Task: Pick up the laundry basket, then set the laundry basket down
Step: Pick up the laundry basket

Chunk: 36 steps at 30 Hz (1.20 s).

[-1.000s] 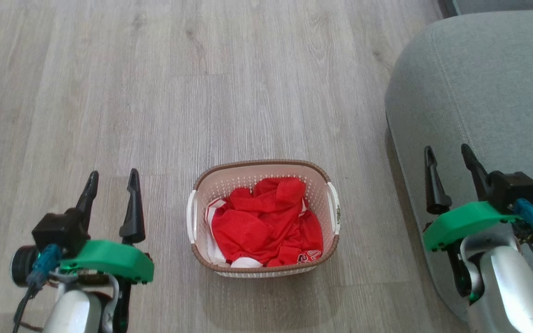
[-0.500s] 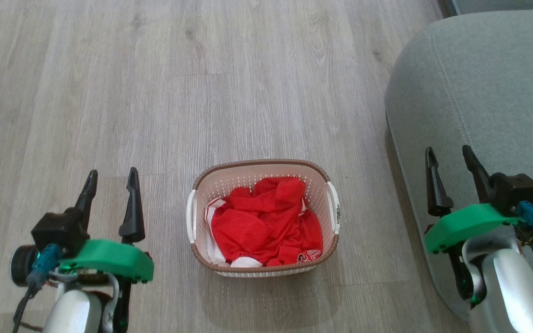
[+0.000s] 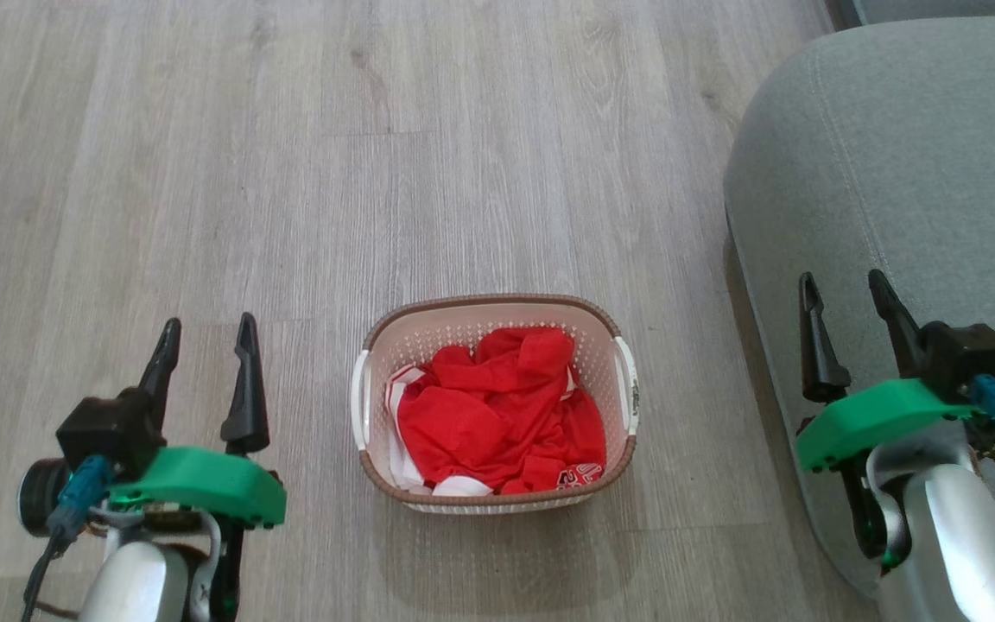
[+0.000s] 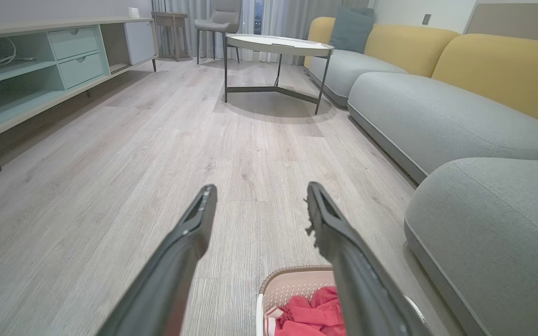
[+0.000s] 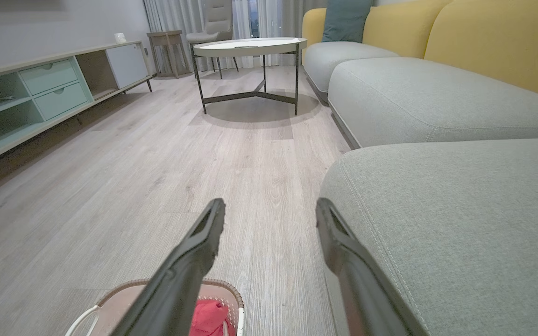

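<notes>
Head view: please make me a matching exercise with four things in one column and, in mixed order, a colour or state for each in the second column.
1. basket
2. clothing
3. sofa
4. left gripper

a. grey, at the right
b. open, holding nothing
c. cream walls, brown rim
d. red, crumpled inside the basket

Pairs: 1-c, 2-d, 3-a, 4-b

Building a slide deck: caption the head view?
Laundry basket of red clothing on wood floor between open left gripper and open right gripper, beside grey sofa.
</notes>
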Available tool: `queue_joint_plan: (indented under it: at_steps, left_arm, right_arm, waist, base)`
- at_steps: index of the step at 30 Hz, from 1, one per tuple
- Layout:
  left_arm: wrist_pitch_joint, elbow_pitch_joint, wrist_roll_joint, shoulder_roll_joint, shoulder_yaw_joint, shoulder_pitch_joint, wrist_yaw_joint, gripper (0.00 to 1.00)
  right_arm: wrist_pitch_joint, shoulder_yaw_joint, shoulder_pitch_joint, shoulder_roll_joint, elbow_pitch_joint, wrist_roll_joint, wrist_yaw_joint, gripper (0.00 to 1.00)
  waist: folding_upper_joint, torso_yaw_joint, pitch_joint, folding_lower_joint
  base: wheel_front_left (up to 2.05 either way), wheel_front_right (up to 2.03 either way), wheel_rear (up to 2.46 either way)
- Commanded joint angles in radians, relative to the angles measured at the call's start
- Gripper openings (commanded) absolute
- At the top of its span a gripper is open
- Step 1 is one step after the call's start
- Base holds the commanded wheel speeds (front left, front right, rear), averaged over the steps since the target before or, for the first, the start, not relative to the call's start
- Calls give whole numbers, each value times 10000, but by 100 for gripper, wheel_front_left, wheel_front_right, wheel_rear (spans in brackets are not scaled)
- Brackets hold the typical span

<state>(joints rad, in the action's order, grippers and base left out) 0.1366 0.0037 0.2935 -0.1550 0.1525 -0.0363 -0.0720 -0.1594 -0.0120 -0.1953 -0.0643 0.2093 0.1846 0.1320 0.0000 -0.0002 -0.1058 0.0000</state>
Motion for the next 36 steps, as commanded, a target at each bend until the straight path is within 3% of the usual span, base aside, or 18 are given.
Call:
queue_joint_plan:
  at_steps: [1, 12, 21, 36]
  left_arm:
    - [55, -311, 88, -248, -312, -338, -72, 100]
    - [172, -92, 69, -338, -241, -727, -61, 100]
    - [316, 508, 76, -252, -6, -2090, 163, 100]
    - [743, 3857, 182, 51, 301, -5369, 741, 100]
  right_arm:
    - [33, 146, -149, 69, -382, -6, -13, 100]
    - [-14, 121, -349, 89, -371, 0, -13, 100]
    - [-62, 34, -1007, 109, -295, -50, -13, 100]
    - [-377, 714, -3262, 136, 1311, -84, -13, 100]
  waist:
    - [0, 10, -6, 0]
    - [0, -11, -523, 0]
    - [0, 152, -1925, 0]
    - [0, 67, -4740, 0]
  base:
    - [0, 0, 0]
    - [0, 0, 0]
    - [0, 0, 0]
    - [0, 0, 0]
